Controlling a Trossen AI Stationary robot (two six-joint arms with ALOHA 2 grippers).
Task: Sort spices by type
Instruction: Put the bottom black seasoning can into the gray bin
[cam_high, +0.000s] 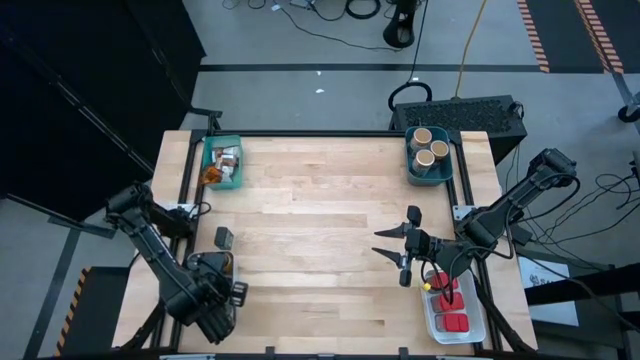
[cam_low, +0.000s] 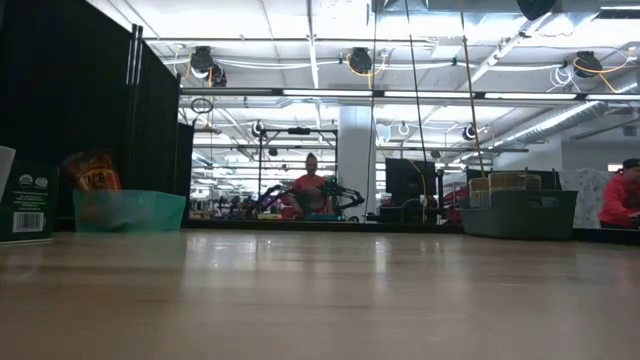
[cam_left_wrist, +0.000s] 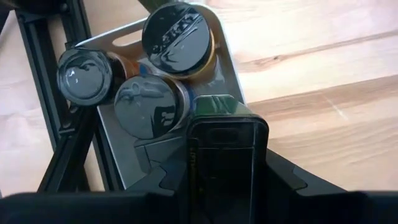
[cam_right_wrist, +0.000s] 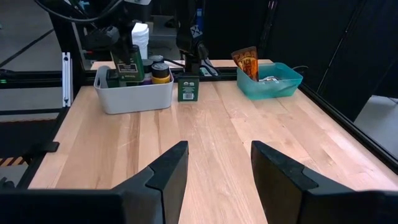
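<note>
My left gripper (cam_high: 212, 272) hangs over a pale bin (cam_left_wrist: 227, 59) at the table's near left corner, shut on a dark green tin (cam_left_wrist: 227, 155). Three dark-lidded jars (cam_left_wrist: 152, 106) stand in that bin. Another dark tin (cam_high: 223, 237) stands on the table just beyond the bin. Brown-orange packets (cam_high: 212, 175) lie in a teal bin (cam_high: 238, 165) at the far left. Tan cylinders (cam_high: 428, 152) stand in a teal bin (cam_high: 412, 172) at the far right. Red tins (cam_high: 455, 322) lie in a clear bin (cam_high: 432, 318) at the near right. My right gripper (cam_high: 405, 247) hovers open near that bin. My left gripper pinches the dark green tin by two opposite sides (cam_left_wrist: 194, 163) between its two fingers. The fingers come from above, pointing down. The tin stands upright, its lower part inside the bin next to the jars (cam_right_wrist: 127, 65). Whether its bottom rests on the bin floor I cannot tell.
The middle of the wooden table (cam_high: 320, 230) is bare. Black frame rails (cam_high: 185, 190) run along the left and right edges. In the low view, people and equipment show in the room beyond the far edge.
</note>
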